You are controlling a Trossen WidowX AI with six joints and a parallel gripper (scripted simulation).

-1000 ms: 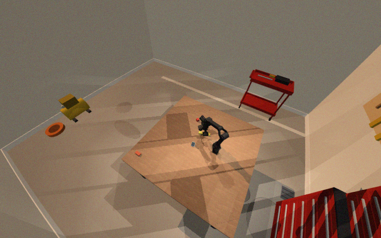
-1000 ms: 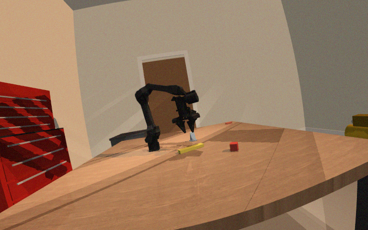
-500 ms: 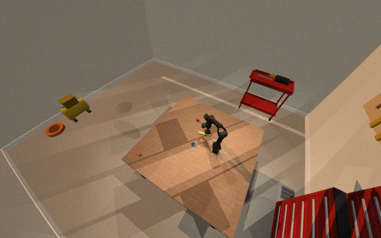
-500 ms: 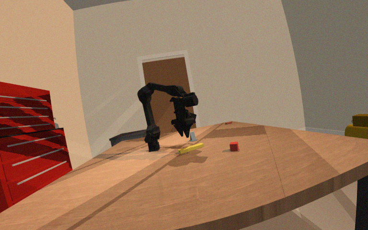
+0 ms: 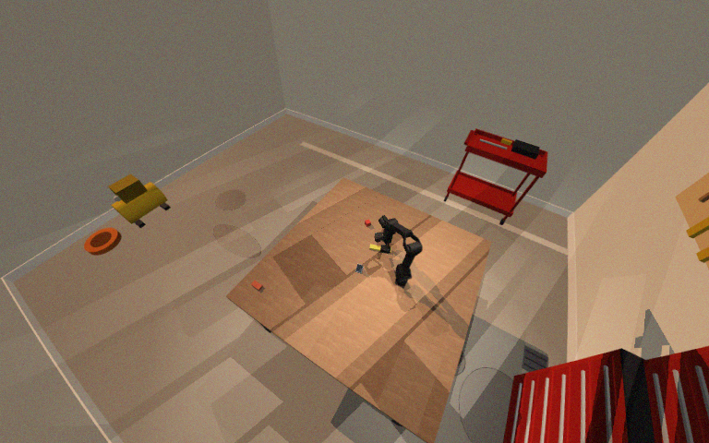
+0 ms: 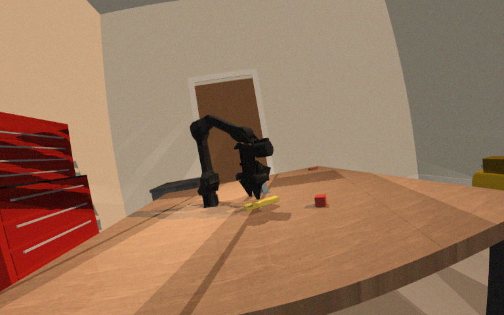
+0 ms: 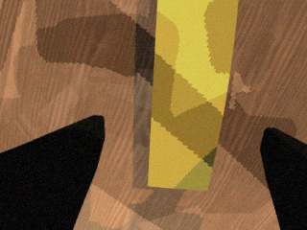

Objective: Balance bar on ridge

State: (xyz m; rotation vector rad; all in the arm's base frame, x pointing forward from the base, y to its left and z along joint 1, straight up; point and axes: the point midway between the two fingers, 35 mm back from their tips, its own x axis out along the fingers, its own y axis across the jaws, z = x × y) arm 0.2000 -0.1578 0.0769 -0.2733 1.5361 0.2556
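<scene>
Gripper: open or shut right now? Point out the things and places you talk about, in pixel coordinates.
Open. In the wrist view the two black fingers stand well apart, with the yellow bar (image 5: 375,247) (image 6: 262,203) (image 7: 189,105) between them and gaps on both sides.

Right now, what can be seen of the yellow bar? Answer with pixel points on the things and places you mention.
The yellow bar (image 5: 375,246) (image 6: 264,203) (image 7: 189,115) is a long, straight, plain block, square-ended, mottled by shadow. It lies flat on the wooden table (image 5: 366,318) (image 6: 297,252) (image 7: 38,96), off the blue-grey ridge (image 5: 359,268) (image 6: 264,188). The open gripper (image 6: 254,197) (image 7: 186,133) is above it, not gripping it. Its material is unclear.
</scene>
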